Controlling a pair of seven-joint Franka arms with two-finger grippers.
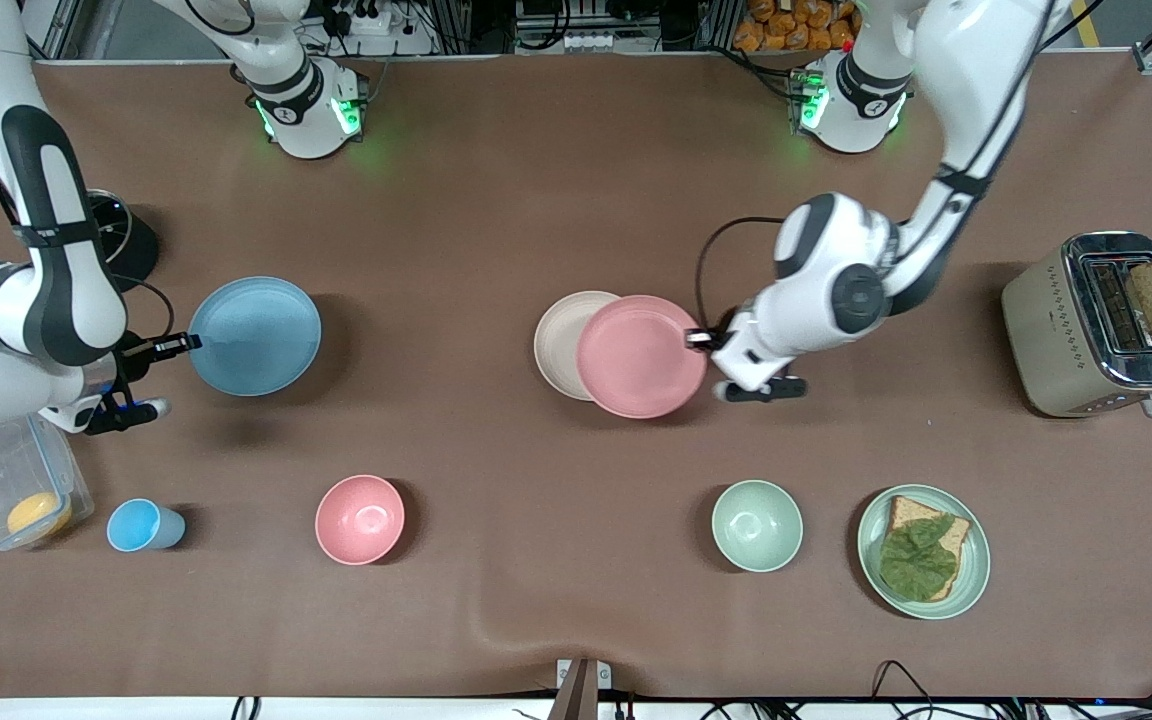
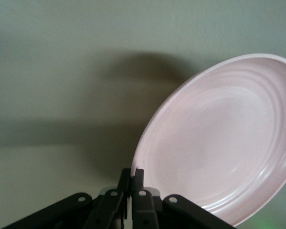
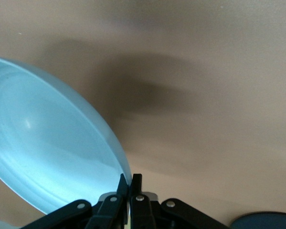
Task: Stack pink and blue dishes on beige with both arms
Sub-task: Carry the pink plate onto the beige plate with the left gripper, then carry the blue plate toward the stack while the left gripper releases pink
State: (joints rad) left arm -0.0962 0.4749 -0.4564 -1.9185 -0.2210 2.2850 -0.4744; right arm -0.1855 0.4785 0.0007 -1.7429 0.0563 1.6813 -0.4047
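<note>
pink plate (image 1: 641, 356) over beige plate (image 1: 558, 340), blue plate (image 1: 255, 335) lifted

A: What covers the table (image 1: 536, 180)?
B: A brown cloth, with a small wrinkle at the edge nearest the front camera.
A: And past the table's top edge?
B: Metal frames, cables, a power strip (image 1: 361, 18).

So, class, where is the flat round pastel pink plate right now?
In the front view, the flat round pastel pink plate is held by its rim in the shut left gripper, partly over the flat cream-beige plate, mid-table.
</note>
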